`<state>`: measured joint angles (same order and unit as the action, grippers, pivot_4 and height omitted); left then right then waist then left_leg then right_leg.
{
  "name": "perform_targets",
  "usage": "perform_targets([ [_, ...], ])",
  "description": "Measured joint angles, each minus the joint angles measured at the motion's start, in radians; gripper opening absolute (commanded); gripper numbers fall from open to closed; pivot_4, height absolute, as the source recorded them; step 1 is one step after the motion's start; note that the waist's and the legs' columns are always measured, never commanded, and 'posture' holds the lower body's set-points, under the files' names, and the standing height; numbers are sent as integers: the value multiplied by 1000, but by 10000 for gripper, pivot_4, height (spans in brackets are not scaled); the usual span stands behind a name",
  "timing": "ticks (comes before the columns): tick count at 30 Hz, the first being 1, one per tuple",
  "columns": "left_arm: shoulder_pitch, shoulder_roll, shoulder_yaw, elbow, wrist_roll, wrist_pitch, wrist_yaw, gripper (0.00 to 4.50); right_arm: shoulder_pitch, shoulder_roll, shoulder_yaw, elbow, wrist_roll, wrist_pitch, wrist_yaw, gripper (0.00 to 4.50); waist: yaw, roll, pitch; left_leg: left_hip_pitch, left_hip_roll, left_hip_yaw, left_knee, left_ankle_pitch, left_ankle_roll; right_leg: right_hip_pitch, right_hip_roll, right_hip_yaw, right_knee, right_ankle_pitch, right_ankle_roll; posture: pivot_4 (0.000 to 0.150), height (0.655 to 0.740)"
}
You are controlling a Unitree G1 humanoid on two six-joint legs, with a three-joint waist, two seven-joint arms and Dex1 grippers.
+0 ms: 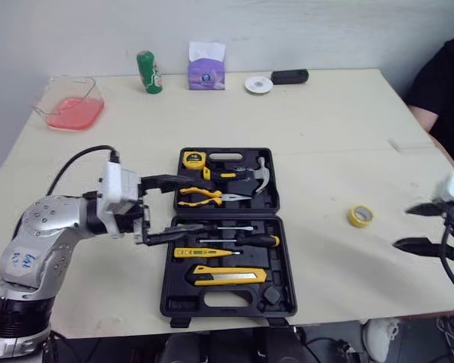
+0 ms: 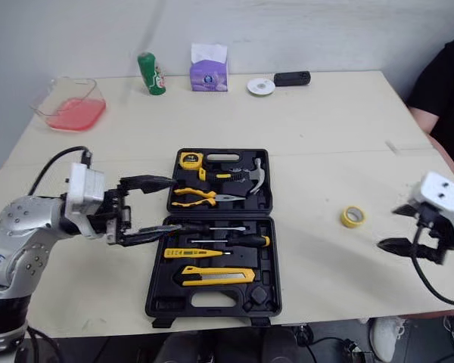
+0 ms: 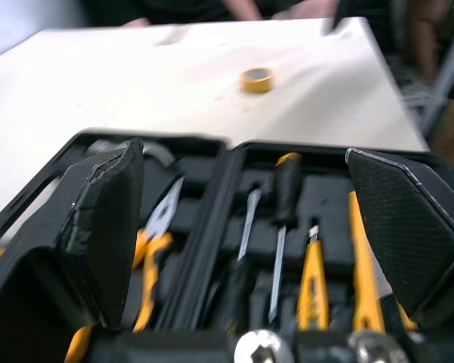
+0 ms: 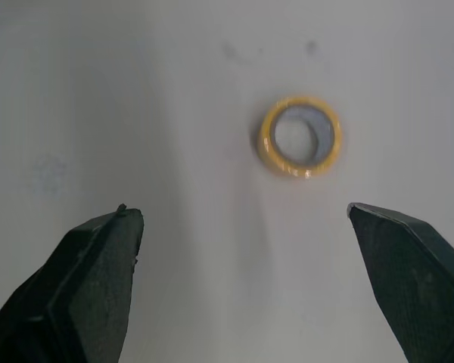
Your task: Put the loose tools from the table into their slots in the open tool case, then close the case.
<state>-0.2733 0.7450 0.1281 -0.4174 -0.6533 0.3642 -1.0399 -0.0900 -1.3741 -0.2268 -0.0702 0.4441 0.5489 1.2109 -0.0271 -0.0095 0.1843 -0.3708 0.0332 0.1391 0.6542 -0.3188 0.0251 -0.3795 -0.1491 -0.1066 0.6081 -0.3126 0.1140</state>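
Nearest lies the open tool case (image 1: 234, 301), black, both halves flat on the table (image 1: 325, 136). It holds a tape measure (image 1: 194, 159), hammer (image 1: 253, 175), pliers (image 1: 204, 197), screwdrivers (image 1: 246, 239) and a utility knife (image 1: 227, 276). The left gripper (image 1: 191, 204) hovers over the case's left edge, fingers spread and empty.

To the right of the case, well apart from it, a yellow tape roll (image 1: 360, 215) lies flat on the bare table; it looks like the one loose tool. The right gripper (image 1: 401, 227) hangs just right of it, released and holding nothing.

The roll is probably light and stiff, with a smooth outer face that could slip. The surest hold seems to be across its outer rim, or one finger through the hole and one outside. A person (image 1: 446, 91) sits at the far right.
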Motion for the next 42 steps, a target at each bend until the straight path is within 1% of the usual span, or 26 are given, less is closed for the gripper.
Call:
perform_targets([
  [3,8,-7,-15,-14,-10,17,6,44749,-136,23,156,35,-55,20,27,45000,2,0,0,-2,1,0,0,2,-2,-3,2,-1,0,-1,-1,1500,7400],
  [5,16,-14,-17,-27,-11,24,13,44749,-205,43,230,59,-90,22,46,45000,4,0,0,-4,1,2,0,2,-1,-5,4,-2,2,-1,-1,1500,7400],
  [9,44,-18,-22,-54,-10,27,17,44749,-302,81,319,111,-150,17,81,45000,6,0,0,-6,-1,5,4,2,1,-9,4,-3,4,0,0,1500,7400],
  [13,53,-21,-22,-85,-11,34,34,44749,-354,104,379,148,-187,11,124,45000,7,0,0,-8,0,5,9,2,1,-10,2,-2,9,0,0,1500,7400],
  [19,62,-22,-20,-98,-11,40,44,44749,-402,149,423,221,-263,-6,137,45000,6,0,0,-8,0,6,10,2,1,-12,2,-1,12,0,0,1500,7400],
  [30,82,-21,-15,-118,-11,35,41,44749,-457,236,459,344,-338,-89,155,45000,2,0,0,-9,0,6,10,2,1,-13,3,-1,12,0,0,1500,7400],
  [42,102,-25,-23,-118,-6,1,29,44749,-506,255,480,397,-399,-128,198,45000,1,0,0,-9,0,6,11,2,2,-13,3,-1,13,0,0,1500,7400],
])
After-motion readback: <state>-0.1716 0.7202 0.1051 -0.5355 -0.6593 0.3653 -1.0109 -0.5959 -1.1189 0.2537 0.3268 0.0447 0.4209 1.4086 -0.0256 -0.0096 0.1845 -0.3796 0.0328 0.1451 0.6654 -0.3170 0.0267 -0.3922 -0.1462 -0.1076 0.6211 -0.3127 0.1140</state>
